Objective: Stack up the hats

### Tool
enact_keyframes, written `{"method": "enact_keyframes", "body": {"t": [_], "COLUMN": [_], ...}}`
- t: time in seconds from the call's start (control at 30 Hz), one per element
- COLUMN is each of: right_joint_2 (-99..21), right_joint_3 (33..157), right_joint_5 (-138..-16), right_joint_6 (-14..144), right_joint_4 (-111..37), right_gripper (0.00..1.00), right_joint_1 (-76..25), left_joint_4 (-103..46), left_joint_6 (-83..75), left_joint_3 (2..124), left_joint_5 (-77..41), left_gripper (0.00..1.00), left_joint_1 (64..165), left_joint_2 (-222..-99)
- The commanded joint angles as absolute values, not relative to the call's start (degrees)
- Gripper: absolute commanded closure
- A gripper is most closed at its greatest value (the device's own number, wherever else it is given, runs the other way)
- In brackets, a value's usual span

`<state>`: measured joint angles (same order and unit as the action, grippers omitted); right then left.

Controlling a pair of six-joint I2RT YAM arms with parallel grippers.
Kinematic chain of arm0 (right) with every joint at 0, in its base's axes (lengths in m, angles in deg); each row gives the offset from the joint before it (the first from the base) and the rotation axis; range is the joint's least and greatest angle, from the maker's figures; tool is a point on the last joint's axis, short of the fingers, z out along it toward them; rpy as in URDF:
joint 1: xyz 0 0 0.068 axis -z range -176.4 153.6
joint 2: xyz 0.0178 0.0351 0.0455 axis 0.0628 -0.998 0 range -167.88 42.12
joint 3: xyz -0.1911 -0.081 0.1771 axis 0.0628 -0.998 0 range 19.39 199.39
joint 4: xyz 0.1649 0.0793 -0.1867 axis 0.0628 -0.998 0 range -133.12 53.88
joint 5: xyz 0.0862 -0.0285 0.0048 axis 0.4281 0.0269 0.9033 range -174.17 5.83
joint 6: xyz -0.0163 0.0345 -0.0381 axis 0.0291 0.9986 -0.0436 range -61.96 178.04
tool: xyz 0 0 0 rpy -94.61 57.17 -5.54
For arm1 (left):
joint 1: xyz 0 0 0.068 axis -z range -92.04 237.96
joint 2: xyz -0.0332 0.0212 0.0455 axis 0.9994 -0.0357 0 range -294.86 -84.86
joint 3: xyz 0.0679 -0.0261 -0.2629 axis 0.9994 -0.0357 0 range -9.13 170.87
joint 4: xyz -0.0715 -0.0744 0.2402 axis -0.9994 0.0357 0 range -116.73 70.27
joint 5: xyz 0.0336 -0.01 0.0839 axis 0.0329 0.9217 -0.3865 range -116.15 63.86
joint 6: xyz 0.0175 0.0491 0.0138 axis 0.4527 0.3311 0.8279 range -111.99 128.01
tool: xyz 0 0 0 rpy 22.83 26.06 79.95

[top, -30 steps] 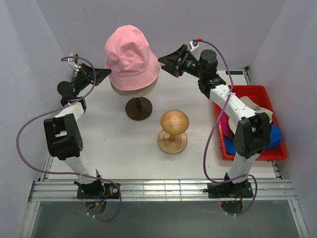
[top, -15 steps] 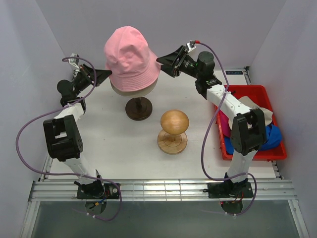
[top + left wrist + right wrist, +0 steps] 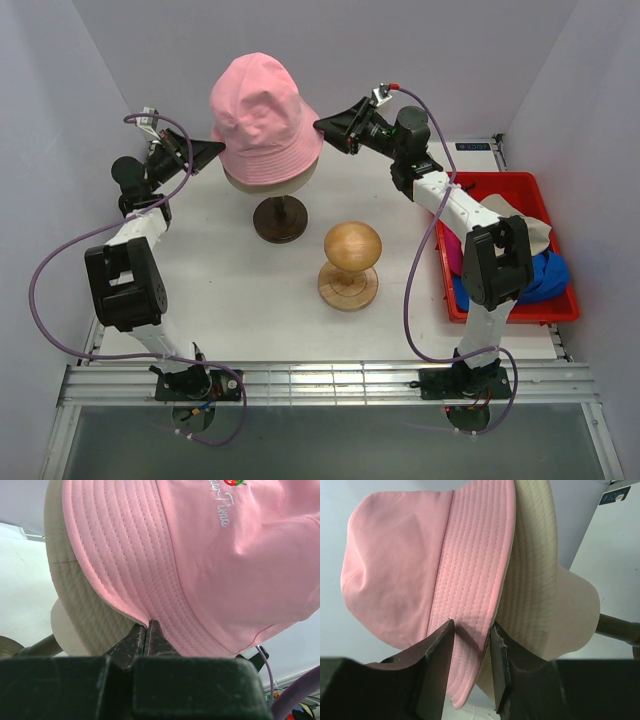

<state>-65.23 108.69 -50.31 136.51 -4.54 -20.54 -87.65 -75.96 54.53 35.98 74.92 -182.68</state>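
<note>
**A:** Where has the light pink fabric bucket hat [image 3: 262,110] got to?

**B:** It's at the back of the white desk [image 3: 225,290], on the pale head form [image 3: 67,630] that tops the dark brown round wooden stand [image 3: 280,220]. It sits over the beige fabric bucket hat [image 3: 532,565], whose stitched brim shows just below the pink one.

**A:** What is the left gripper doing?

**B:** The left gripper [image 3: 146,627] is at the hat's left side. Its jaws are pressed together at the tips, pinching the very edge of the pink brim.

**A:** And the right gripper?

**B:** The right gripper [image 3: 472,632] is at the opposite side. Its jaws stand a little apart with the edge of the pink brim between them. The fingers are still open around the brim, so it does not grip the hat yet.

**A:** Where are the other hats?

**B:** They're in the red plastic bin [image 3: 500,180] at the desk's right edge, partly hidden by the right arm. The magenta fabric cap [image 3: 455,256] lies toward the bin's left side. The blue fabric cap [image 3: 552,275] is at the near right, bulging over the rim. Some pale cloth lies beside them, but I cannot tell what it is.

**A:** Is anything else on the desk?

**B:** There's a light wooden egg-shaped form on a disc base [image 3: 350,250]. It stands near the dark stand, on its near right, apart from it and touched by neither arm.
</note>
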Motion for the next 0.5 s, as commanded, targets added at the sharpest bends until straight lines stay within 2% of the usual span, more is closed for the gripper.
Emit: {"method": "enact_keyframes", "body": {"t": [0.0, 0.1, 0.33, 0.47], "right_joint_2": [-65.9, -66.25, -66.86, -66.69], "right_joint_3": [108.43, 108.69, 107.99, 106.23], "right_joint_5": [-49.46, -49.11, -48.23, -47.87], "right_joint_6": [138.28, 138.72, 137.67, 136.26], "right_joint_4": [1.41, 1.94, 1.5, 0.1], "right_gripper": [0.6, 0.63, 0.84, 0.9], "right_joint_1": [-20.92, -20.92, -20.75, -20.31], "left_joint_4": [-85.44, -84.12, -79.82, -79.37], "left_joint_6": [-73.29, -72.33, -69.16, -68.9], "left_joint_3": [55.3, 55.74, 56.18, 55.56], "left_joint_5": [38.19, 38.28, 38.1, 37.58], "left_gripper": [1.0, 1.0, 1.0, 1.0], "left_joint_1": [74.51, 74.42, 74.07, 73.46], "left_joint_2": [-179.69, -179.26, -178.03, -177.41]}}
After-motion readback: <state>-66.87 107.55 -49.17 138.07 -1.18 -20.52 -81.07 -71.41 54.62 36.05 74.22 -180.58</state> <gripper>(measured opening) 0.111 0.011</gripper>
